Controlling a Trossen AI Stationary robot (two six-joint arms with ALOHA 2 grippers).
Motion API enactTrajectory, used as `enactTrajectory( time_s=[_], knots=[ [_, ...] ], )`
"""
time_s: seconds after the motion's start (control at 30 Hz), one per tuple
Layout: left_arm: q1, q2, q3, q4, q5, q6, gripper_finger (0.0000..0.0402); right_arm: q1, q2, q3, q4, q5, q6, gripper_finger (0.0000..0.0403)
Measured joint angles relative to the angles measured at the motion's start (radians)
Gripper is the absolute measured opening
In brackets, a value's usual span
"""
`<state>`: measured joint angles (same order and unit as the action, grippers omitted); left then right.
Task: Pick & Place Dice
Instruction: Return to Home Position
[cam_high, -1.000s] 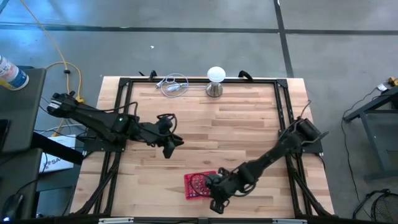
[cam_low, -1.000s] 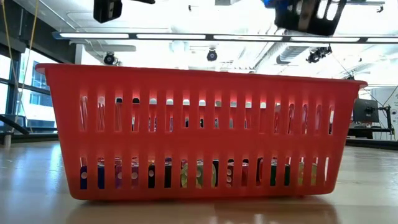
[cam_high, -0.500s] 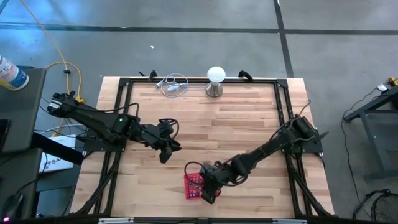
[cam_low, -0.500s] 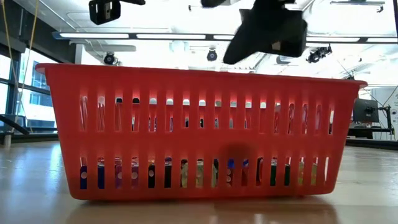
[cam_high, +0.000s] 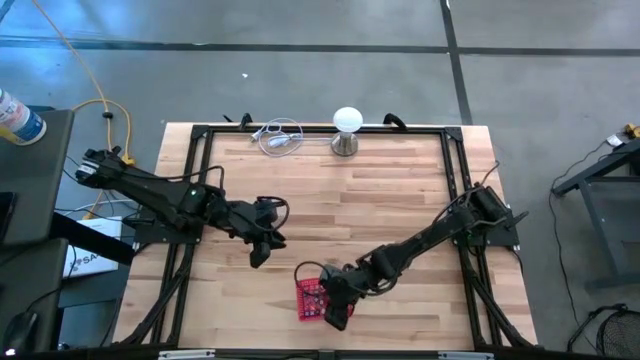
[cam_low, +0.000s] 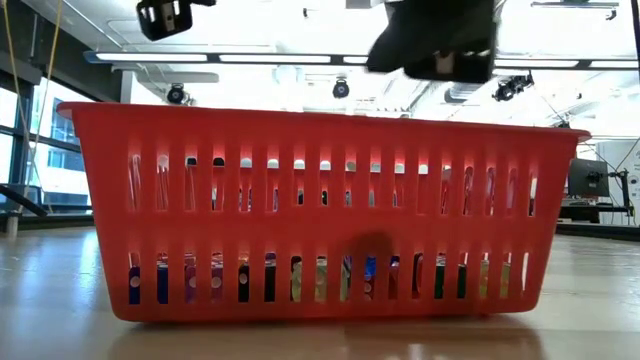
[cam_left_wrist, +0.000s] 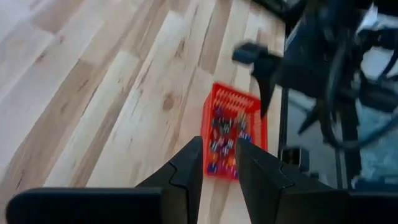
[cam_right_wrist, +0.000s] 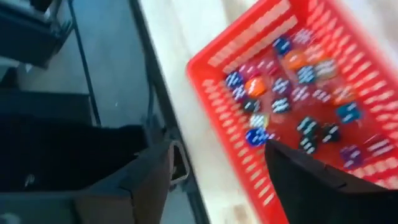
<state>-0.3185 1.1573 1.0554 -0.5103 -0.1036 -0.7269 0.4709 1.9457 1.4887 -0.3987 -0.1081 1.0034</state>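
Right gripper (cam_high: 337, 310) open-fingered and empty above basket (cam_high: 309, 298); dice (cam_right_wrist: 292, 93) lie inside the basket.
High view: right gripper hangs over one edge of the basket, table (cam_high: 400, 200) beneath; left gripper (cam_high: 258, 252) near it, off the basket and over bare wood; stand (cam_high: 346, 130) well apart from both grippers, at the table's far edge. Low view: right gripper (cam_low: 435, 40) above the basket (cam_low: 330, 180) rim, not touching it; dice (cam_low: 300, 280) in a row on the basket floor below it, seen through the slots; left gripper (cam_low: 165, 15) off to one side, high up. Left wrist view: left gripper (cam_left_wrist: 219, 163) fingers a narrow gap apart, nothing between them; basket (cam_left_wrist: 231, 101) with dice (cam_left_wrist: 225, 134) ahead of them. Right wrist view: right gripper (cam_right_wrist: 219, 148) fingers wide apart, empty; basket (cam_right_wrist: 205, 81) corner and mixed-colour dice directly beneath.
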Motion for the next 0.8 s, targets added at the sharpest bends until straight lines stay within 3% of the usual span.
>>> enactTrajectory(
  time_s=[0.17,0.4,0.57,0.7,0.8],
  knots=[
    [-0.009,-0.037,0.0,-0.085,-0.039,0.022,0.0089,-0.025,-0.022,-0.001,-0.016,0.028,-0.001,0.0189],
    [0.002,-0.155,0.0,-0.204,-0.072,0.082,0.0058,-0.061,-0.085,0.0,-0.067,0.051,-0.027,0.0018],
    [0.004,-0.299,0.0,-0.358,-0.193,0.142,0.0006,-0.085,-0.166,0.001,-0.142,0.13,-0.046,0.0003],
    [0.004,-0.442,0.0,-0.419,-0.225,0.208,0.0001,-0.105,-0.247,0.0,-0.299,0.137,-0.108,0.0001],
    [-0.005,-0.554,-0.009,-0.415,-0.221,0.253,0.0001,-0.1,-0.323,0.0,-0.447,0.222,-0.127,0.0001]
  ],
)
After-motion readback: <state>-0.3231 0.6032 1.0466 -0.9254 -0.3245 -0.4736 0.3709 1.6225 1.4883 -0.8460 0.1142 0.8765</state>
